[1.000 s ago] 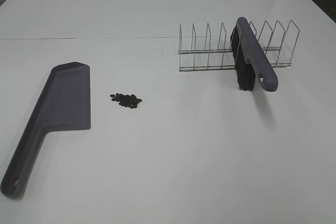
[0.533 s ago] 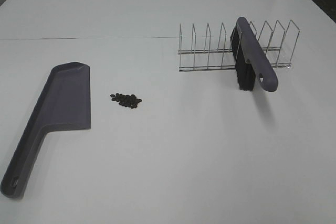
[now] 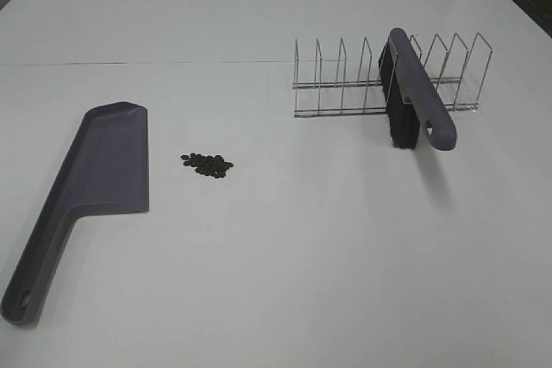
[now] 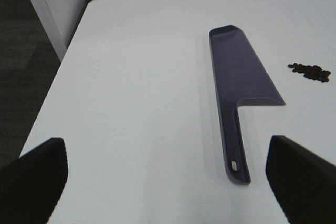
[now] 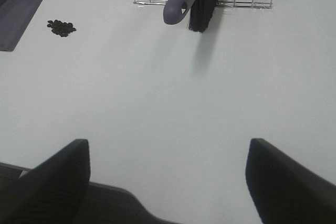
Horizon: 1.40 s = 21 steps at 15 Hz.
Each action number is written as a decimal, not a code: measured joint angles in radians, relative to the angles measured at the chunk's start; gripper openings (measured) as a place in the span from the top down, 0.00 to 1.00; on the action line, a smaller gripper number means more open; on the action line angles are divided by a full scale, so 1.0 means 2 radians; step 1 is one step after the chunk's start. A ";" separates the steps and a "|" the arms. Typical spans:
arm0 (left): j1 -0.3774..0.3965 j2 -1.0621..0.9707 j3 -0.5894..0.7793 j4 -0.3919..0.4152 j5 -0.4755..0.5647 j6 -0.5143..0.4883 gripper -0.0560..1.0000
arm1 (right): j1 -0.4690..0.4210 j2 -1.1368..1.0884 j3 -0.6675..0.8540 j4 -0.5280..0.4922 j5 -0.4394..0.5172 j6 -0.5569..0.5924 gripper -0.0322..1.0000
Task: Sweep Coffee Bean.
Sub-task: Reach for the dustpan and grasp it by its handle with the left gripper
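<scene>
Currently, the left gripper (image 4: 165, 142) hangs above the table (image 3: 302, 282) with its two dark, blunt fingers (image 4: 37, 174) spread wide and nothing between them. The table is a smooth, matte white surface. Its left edge shows in the left wrist view, with dark floor (image 4: 21, 51) beyond it. A thin seam (image 3: 129, 63) crosses the far part of the top.

The dustpan (image 3: 103, 161) lies flat on the left side of the table. It is dull purple-grey plastic: a shallow tapered tray with a raised wall along its outer side, and a long, narrow handle with a small slot at its near end. Its long, straight edge faces the coffee beans (image 3: 207, 164).

The coffee beans are small, dark ovals in one tight cluster. They lie just to the right of the dustpan, apart from it, on bare table.

Open white surface separates the beans from the rack (image 3: 345, 88), which stands farther back and to the right. The rack is thin bright wire, formed as a row of upright loops on a low frame.

The brush (image 3: 418, 96) rests tilted in one slot of the rack. It has a rounded purple-grey handle with a hole at its near end, and black bristles pointing down.

The right gripper (image 5: 168, 142) hangs over the table's near edge, its fingers (image 5: 283, 177) also spread and holding nothing. Clear tabletop lies between it and the brush.
</scene>
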 joint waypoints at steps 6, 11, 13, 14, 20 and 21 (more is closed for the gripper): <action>0.000 0.241 -0.012 -0.035 -0.098 -0.018 0.05 | 0.000 0.000 0.000 0.000 0.000 0.000 0.23; 0.000 0.419 -0.081 -0.043 -0.129 -0.003 0.05 | 0.000 0.000 0.000 0.000 0.000 0.000 0.23; 0.000 0.509 -0.115 -0.053 -0.130 0.005 0.05 | 0.000 0.000 0.000 0.000 0.000 0.000 0.23; -0.001 0.542 -0.129 -0.056 -0.130 0.006 0.05 | 0.000 0.000 0.000 0.000 0.000 0.000 0.23; -0.068 0.676 -0.160 -0.075 -0.173 -0.052 0.05 | 0.000 0.000 0.000 0.000 0.000 0.000 0.23; -0.077 0.722 -0.160 -0.093 -0.179 -0.068 0.05 | 0.000 0.000 0.000 0.000 0.000 0.000 0.23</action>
